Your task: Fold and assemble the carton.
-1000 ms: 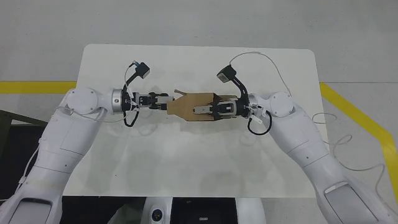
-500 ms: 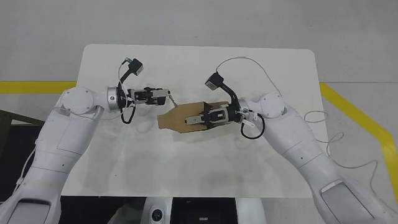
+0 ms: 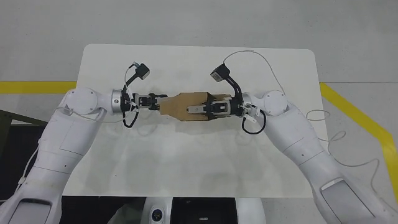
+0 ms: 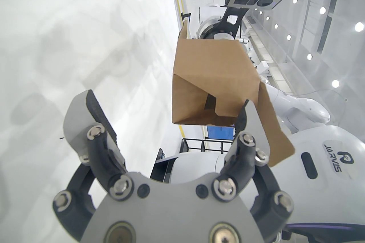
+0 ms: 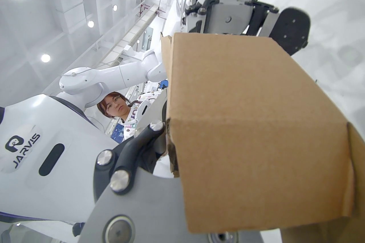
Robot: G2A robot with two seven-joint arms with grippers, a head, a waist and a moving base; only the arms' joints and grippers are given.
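Observation:
A brown carton point(image 3: 183, 106) hangs lengthwise over the middle of the white table point(image 3: 199, 162), between my two arms. My right gripper point(image 3: 199, 108) is shut on the carton's right end, one finger lying along its top face. In the right wrist view the carton point(image 5: 251, 124) looms close, with one finger point(image 5: 151, 136) beside its edge. My left gripper point(image 3: 157, 102) is open at the carton's left end. In the left wrist view the carton point(image 4: 211, 79) has its end flaps partly folded in. A loose flap point(image 4: 273, 130) rests against one finger point(image 4: 242, 118) of the left gripper point(image 4: 168, 113).
A thin cable point(image 3: 261, 59) loops from the right arm over the table's far right part. The table's far edge point(image 3: 199, 46) lies well behind the carton. Yellow floor tape point(image 3: 31, 87) runs past both sides.
The right arm carried the carton back away from me and slightly right, up to the left gripper. The left gripper swung back in line with the carton's end.

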